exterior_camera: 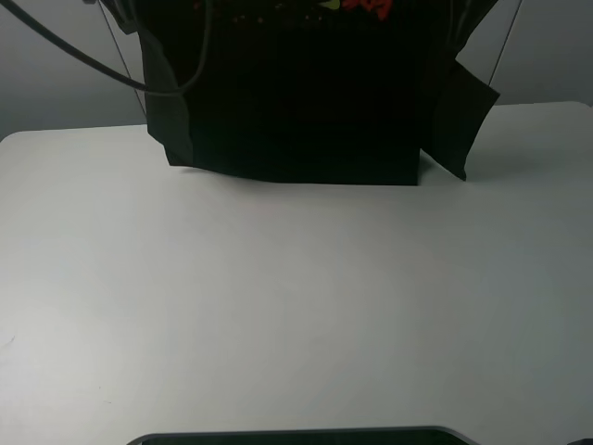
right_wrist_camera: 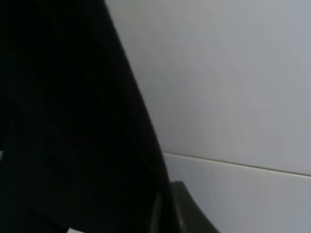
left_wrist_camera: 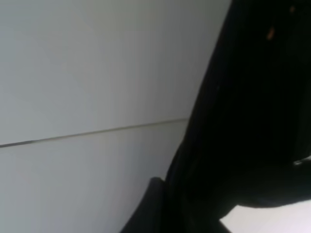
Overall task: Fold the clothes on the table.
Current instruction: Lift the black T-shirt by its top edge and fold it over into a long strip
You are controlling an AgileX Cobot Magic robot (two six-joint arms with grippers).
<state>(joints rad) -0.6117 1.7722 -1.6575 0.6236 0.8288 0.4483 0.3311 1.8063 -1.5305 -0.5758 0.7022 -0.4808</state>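
Dark rounded strip (exterior_camera: 296, 436) at the near edge of the high view, can't tell what it is. Behind it the table (exterior_camera: 278, 297), white, nothing lying on the near or middle part.

Shirt (exterior_camera: 296, 102) is black and hangs upright over the far side of the table, its top out of frame. A bit of red and yellow-green print (exterior_camera: 357, 6) shows at the upper edge. The hem runs roughly level, with a shadow under it on the tabletop; can't tell if it touches or hangs just clear. One sleeve (exterior_camera: 463, 120) dangles loose on the right, the other side (exterior_camera: 171, 120) looks folded in against the body. A black cable (exterior_camera: 93, 57) loops down from the upper left, across the front of the shirt.

Neither gripper shows in the high view.

Left gripper (left_wrist_camera: 163, 211): only a dark finger (left_wrist_camera: 151, 204) in the left wrist view, pressed right against the black cloth (left_wrist_camera: 243, 121). Jaws closed, pinching the shirt.

Right gripper (right_wrist_camera: 167, 211): same picture, one dark finger (right_wrist_camera: 184, 208) tight against the cloth (right_wrist_camera: 63, 121). Closed, pinching the shirt.

Both wrist views have a pale grey surface (left_wrist_camera: 87, 68) with a thin seam line behind.
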